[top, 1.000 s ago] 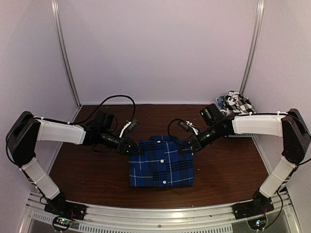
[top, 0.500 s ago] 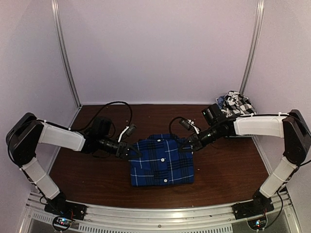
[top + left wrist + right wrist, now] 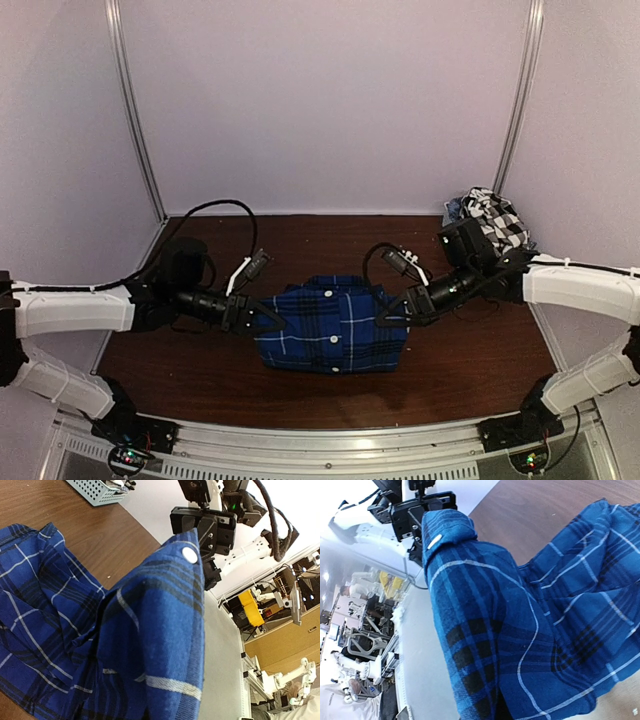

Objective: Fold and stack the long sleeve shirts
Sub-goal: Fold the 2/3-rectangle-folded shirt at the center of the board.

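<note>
The left pincer and right pincer each clamp a side edge of the blue plaid shirt, which sags between them over mid-bench. I'd lift both sides evenly and taut so the folds hold. The check shirt lies bundled far right.

The blue plaid cloth shirt looks soft and matt, its round white button is shiny plastic, the brown wooden table is smooth with a dull shine, and the small grey basket is hard plastic.
</note>
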